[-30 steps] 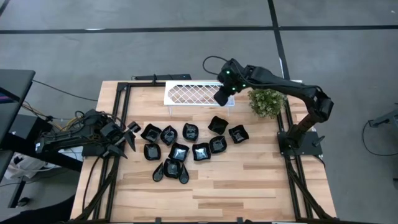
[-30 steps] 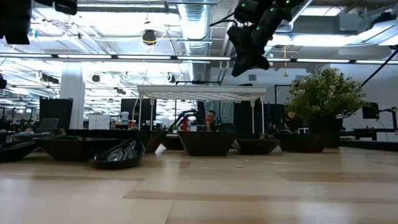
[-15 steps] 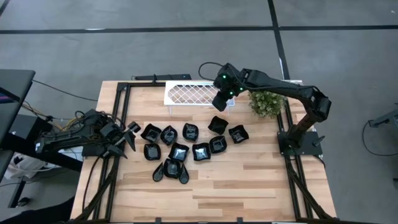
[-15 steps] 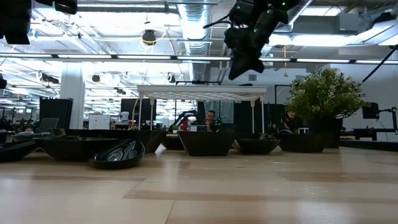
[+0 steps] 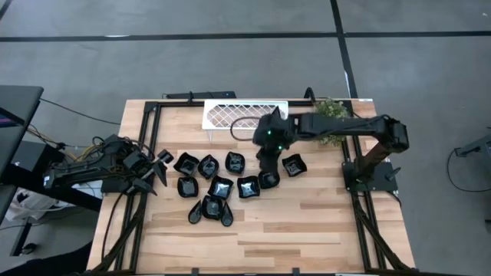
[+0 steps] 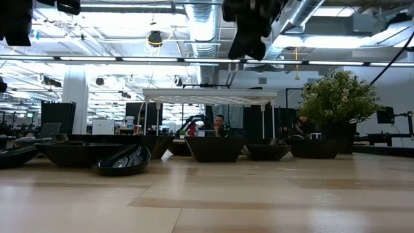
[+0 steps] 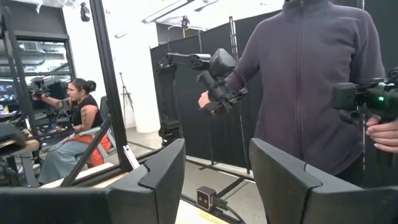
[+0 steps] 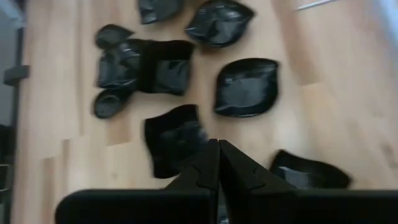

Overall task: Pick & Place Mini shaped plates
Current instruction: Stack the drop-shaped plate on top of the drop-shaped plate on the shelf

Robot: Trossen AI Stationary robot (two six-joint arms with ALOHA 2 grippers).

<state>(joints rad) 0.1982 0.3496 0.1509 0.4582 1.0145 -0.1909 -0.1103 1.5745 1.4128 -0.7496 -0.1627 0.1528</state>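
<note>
Plates (image 5: 220,186) of glossy black, the mini shaped plates, lie clustered across the middle of the pale wood-plank table (image 5: 322,230); some are squarish with wavy, pinched rims, others taper to a leaf-like tip; their surfaces catch bright highlights. In the right wrist view one leaf-shaped plate (image 8: 246,87) lies with its long axis running across the planks' grain, its pointed ends apart from the squarish plate (image 8: 175,138) beside it. From the low view the dishes show as shallow dark bowls (image 6: 121,158) standing upright on the wood. Behind the cluster stands the white lattice tray (image 5: 230,113), its diamond mesh raised on thin legs; a bushy green plant (image 5: 331,115) sits near the tray's right end. The right gripper (image 5: 265,164) hangs over the right side of the cluster, its dark fingers (image 8: 203,167) pressed together on nothing; the left gripper (image 5: 159,168) waits at the table's left edge, its blocky fingers (image 7: 163,173) spread wide and empty. A person in a dark zip-up top (image 7: 314,74) stands beyond the table.
</note>
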